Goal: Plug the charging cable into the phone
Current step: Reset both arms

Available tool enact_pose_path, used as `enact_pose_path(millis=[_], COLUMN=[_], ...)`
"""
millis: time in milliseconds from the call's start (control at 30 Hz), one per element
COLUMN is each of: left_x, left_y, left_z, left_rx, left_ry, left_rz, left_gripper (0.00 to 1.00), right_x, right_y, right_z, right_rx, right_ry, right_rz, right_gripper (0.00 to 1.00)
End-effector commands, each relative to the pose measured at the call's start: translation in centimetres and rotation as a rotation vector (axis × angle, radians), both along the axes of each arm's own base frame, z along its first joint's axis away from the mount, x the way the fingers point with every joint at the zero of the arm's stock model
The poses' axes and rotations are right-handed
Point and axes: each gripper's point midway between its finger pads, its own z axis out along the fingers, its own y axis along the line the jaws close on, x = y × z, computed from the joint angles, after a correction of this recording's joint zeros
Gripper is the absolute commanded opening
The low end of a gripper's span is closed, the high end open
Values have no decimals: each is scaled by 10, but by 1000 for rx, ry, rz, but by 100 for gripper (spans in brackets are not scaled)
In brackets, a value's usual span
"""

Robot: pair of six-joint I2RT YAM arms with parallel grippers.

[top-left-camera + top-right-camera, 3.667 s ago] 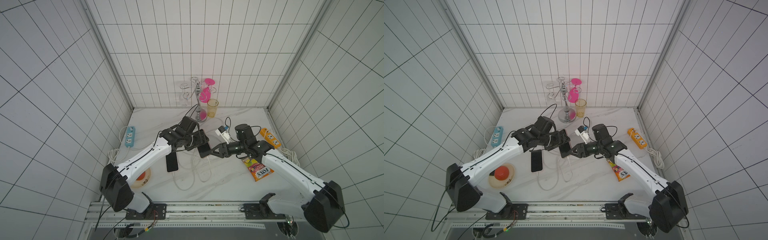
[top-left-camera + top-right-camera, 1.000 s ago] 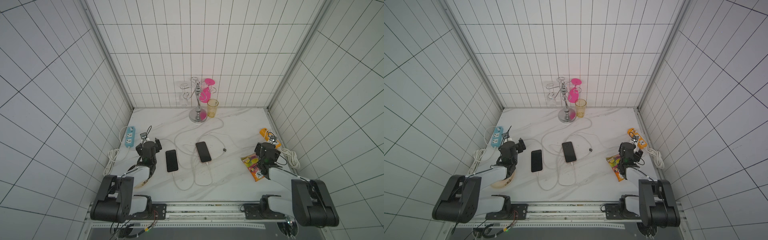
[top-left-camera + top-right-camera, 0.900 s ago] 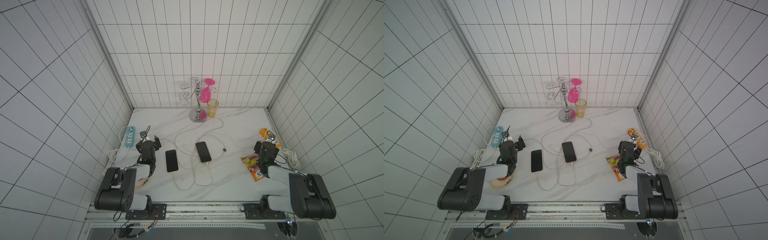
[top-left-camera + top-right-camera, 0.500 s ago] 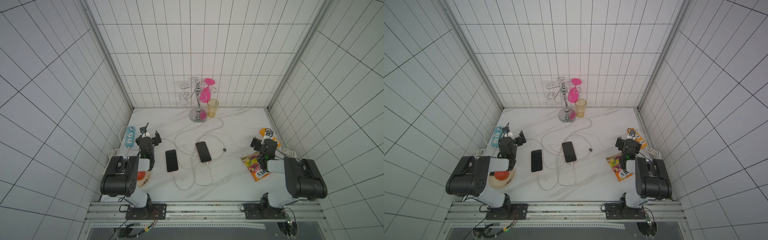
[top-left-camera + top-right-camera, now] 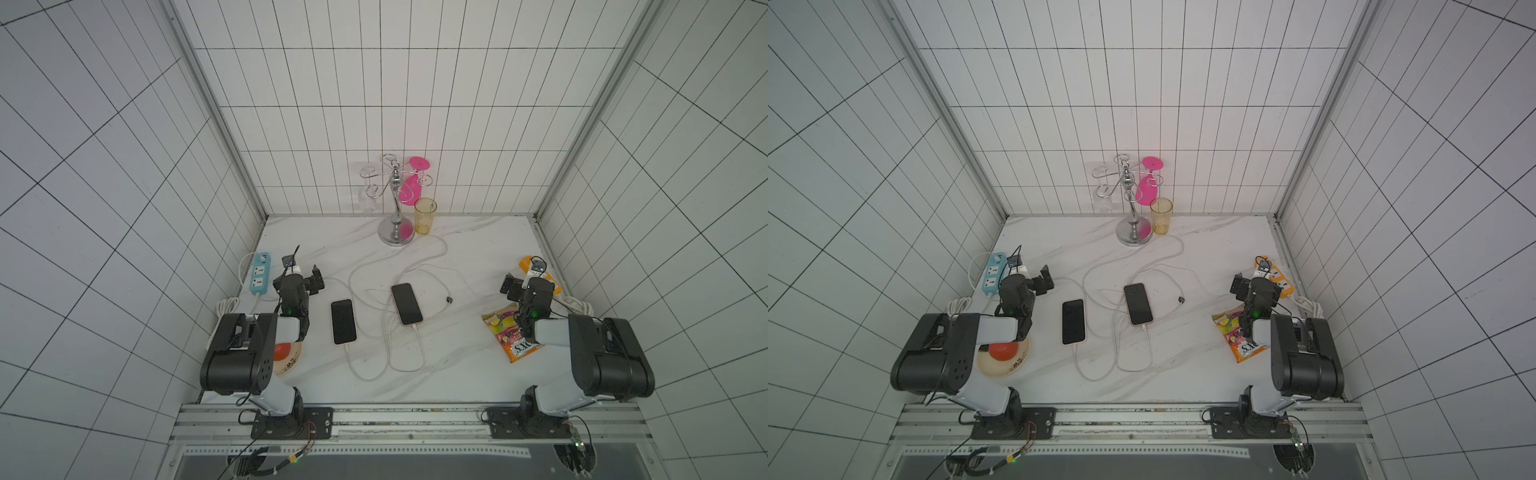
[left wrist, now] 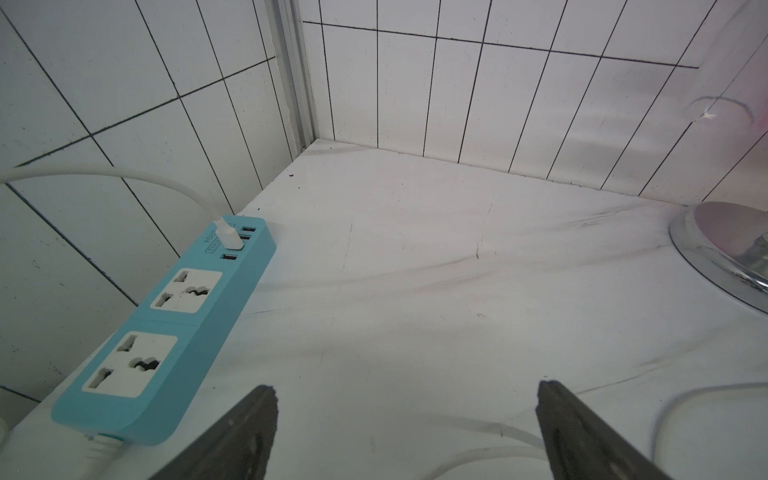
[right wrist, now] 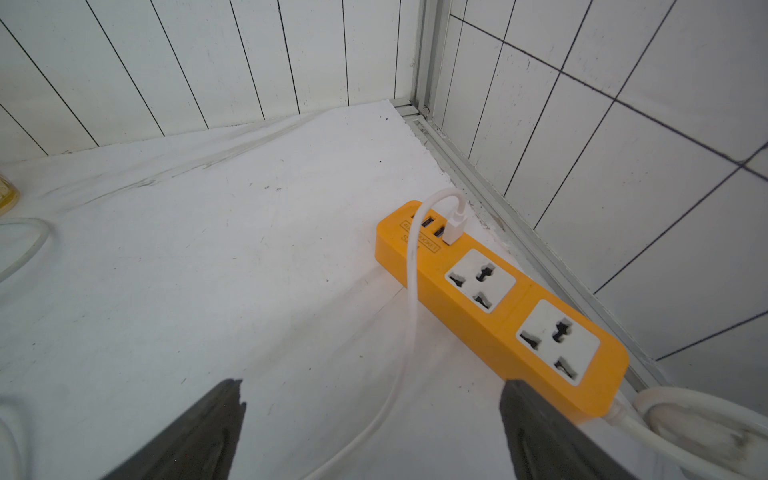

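- Both arms reached over the middle of the surface [image 5: 457, 374] a few seconds ago. They have since folded back to their bases at the near edge, which I judge to be a retreat after the work, not a pause in it.
- Left claw [image 5: 304, 270] hangs released beside the blue power strip [image 5: 260, 277]. The left wrist view shows its jaws wide with nothing between them, so it no longer steadies anything.
- Right claw [image 5: 523, 276] is likewise released and empty. It sits near the orange power strip [image 7: 465, 316], well apart from the phones.
- Phone [image 5: 407, 304], the one the claws were gathered round before, now lies flat and alone near the middle of the surface. Beside it is a second phone [image 5: 343, 322] that has not shifted.
- Charging cable [image 5: 420, 345] runs in a white loop up to the phone's near end. In both top views its plug appears seated there, so the task looks done.
- One loose connector [image 5: 449, 299], at the end of another lead, lies near that phone and is joined to nothing.
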Motion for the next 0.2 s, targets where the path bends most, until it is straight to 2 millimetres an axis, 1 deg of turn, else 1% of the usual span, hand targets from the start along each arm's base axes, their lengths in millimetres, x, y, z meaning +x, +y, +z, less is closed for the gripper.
enact_pose_path(millis=[0,167], left_x=[4,5], left_y=[-1,-1], left_z=[10,11], left_rx=[-2,-2], left_ry=[-20,-23], left_rz=[-6,-5], left_gripper=[98,98], right_x=[1,1], right_y=[-1,-1], right_z=[5,5], right_rx=[-4,-4], right_ry=[-9,-9], right_rz=[1,1], right_gripper=[99,99])
